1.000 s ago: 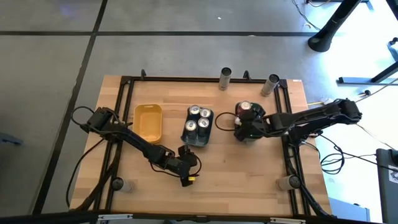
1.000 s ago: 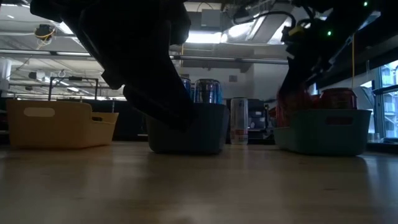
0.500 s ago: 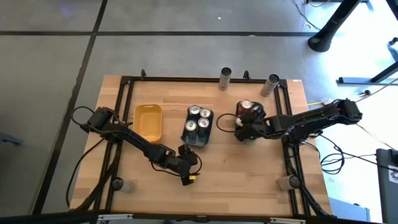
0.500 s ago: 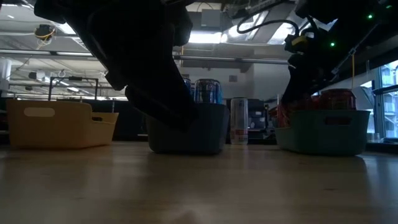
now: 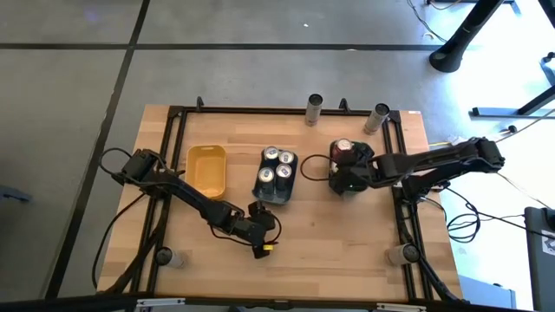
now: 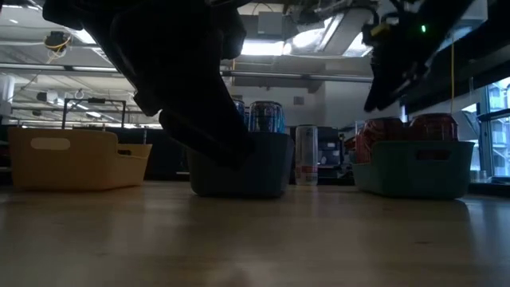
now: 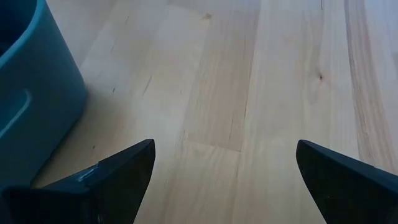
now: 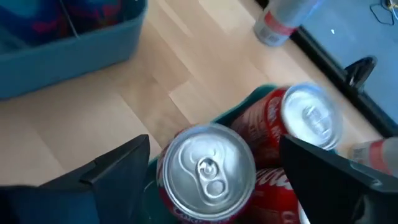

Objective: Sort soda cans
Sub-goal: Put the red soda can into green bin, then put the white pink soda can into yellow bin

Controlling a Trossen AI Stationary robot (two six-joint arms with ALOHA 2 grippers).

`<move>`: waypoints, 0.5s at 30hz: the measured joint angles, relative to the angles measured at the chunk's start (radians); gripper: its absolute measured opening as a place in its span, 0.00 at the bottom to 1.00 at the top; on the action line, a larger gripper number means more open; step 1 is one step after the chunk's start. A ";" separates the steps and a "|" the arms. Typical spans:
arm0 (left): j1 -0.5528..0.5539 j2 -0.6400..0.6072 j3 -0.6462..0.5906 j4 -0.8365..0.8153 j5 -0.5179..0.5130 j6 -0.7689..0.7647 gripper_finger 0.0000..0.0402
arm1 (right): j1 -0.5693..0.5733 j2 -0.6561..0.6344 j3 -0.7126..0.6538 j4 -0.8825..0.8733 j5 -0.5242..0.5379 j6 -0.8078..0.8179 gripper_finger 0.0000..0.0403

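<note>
A pale wooden bench (image 5: pixel 329 243) edged by a black frame (image 5: pixel 176 121) is seen from above on a grey floor (image 5: pixel 260 69) crossed by dark seams; in the low view a room with ceiling lights and pipes is seen behind it. Three trays are set across the middle: a yellow tray (image 5: pixel 207 170), seen empty, a grey-blue tray (image 5: pixel 276 196) holding four silver-topped cans (image 5: pixel 277 165), and a teal tray (image 6: pixel 414 169) holding red cans (image 8: pixel 208 171). Two more cans (image 5: pixel 314 109) are stood apart at the far edge by the frame, and another (image 5: pixel 405 254) is stood at the near right corner. The left jaws (image 7: pixel 224 180) are held wide open and empty, low over bare wood just beside the grey-blue tray's near wall. The right jaws (image 8: pixel 214 180) are spread wide above the teal tray, with one red can seen between the fingers but not gripped; whether it is touched cannot be told. In the low view much of the grey-blue tray is blocked by the dark left arm (image 6: pixel 175 72).
</note>
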 joint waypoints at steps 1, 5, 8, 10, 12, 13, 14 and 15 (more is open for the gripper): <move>0.000 -0.005 0.000 -0.004 0.000 -0.006 0.94 | 0.000 0.000 0.023 -0.022 -0.003 -0.005 0.88; -0.004 -0.060 0.000 -0.016 0.000 -0.039 0.94 | 0.000 0.000 0.091 -0.042 0.028 -0.044 0.88; -0.013 -0.116 0.000 -0.052 -0.001 -0.051 0.94 | 0.000 0.000 0.118 -0.025 0.028 -0.103 0.88; -0.013 -0.160 0.000 -0.073 0.000 -0.051 0.94 | 0.000 0.000 0.123 -0.011 0.029 -0.132 0.88; -0.011 -0.210 0.000 -0.105 -0.001 -0.047 0.94 | 0.000 0.000 0.123 -0.001 0.028 -0.152 0.88; -0.007 -0.231 0.000 -0.116 -0.006 -0.047 0.94 | 0.000 0.000 0.123 0.010 0.029 -0.161 0.88; -0.006 -0.251 0.000 -0.129 -0.014 -0.046 0.94 | 0.000 0.000 0.123 0.021 0.029 -0.169 0.88; -0.005 -0.271 0.000 -0.148 -0.025 -0.045 0.94 | 0.000 0.000 0.123 0.033 0.029 -0.182 0.88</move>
